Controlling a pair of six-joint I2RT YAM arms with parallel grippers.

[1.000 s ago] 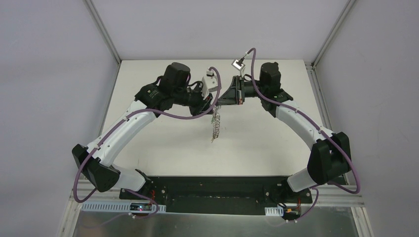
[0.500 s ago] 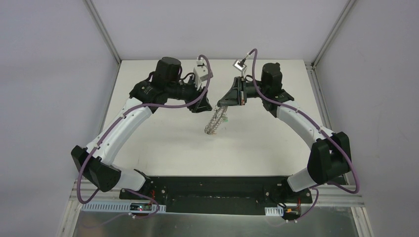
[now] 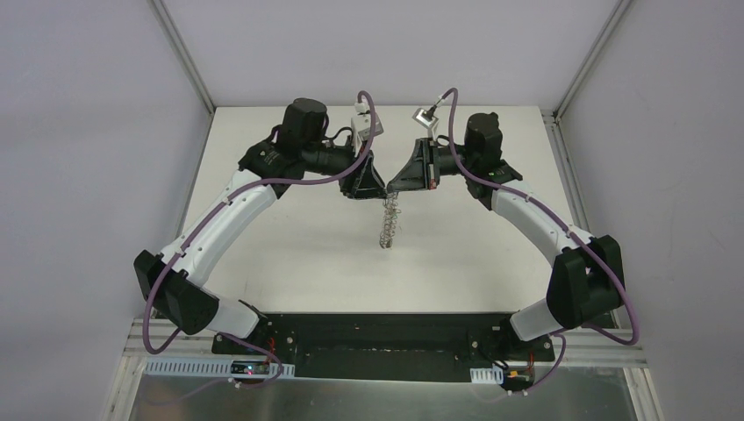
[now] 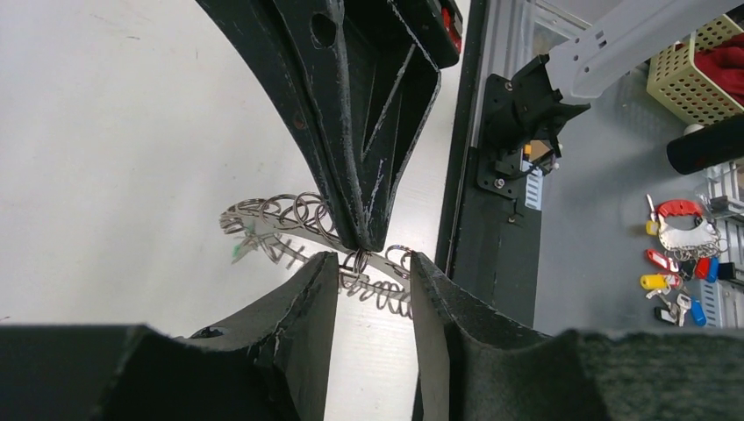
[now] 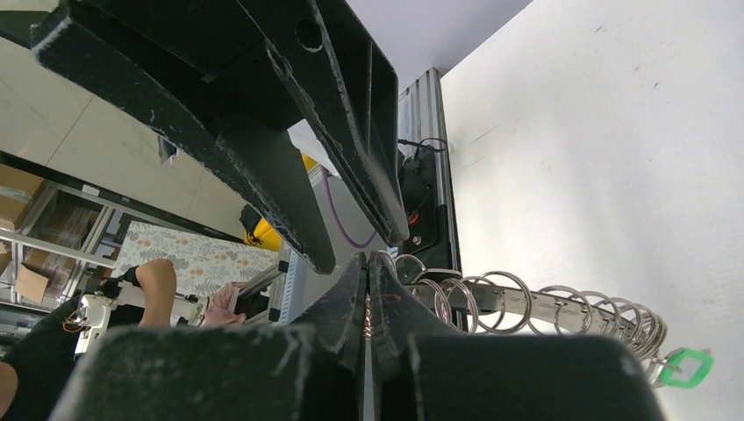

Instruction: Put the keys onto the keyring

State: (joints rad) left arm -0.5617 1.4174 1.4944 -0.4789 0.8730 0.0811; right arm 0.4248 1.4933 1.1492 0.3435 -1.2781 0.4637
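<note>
The keyring (image 3: pixel 389 224), a floppy grey metal strip fringed with wire rings, hangs above the table from my right gripper (image 3: pixel 392 187). That gripper (image 5: pixel 367 260) is shut on the keyring's upper end (image 5: pixel 526 303). A small green key head (image 5: pixel 687 367) dangles at the keyring's far end, and shows faintly in the left wrist view too (image 4: pixel 237 253). My left gripper (image 3: pixel 375 188) faces the right one, tip to tip. Its jaws (image 4: pixel 373 263) stand open either side of the strip and rings (image 4: pixel 281 210) just below the right fingertips (image 4: pixel 360 237). Nothing is gripped between them.
A black base plate (image 3: pixel 386 338) runs along the table's near edge, and grey enclosure walls stand on three sides. Beyond the table, on a lower grey surface, lie coloured key tags (image 4: pixel 680 281) and a yellow basket (image 4: pixel 697 57).
My left gripper drew away to the left and opened, then came back to meet the right fingertips. The keyring swung out leftwards and now hangs straight down again. The right arm has barely moved.
</note>
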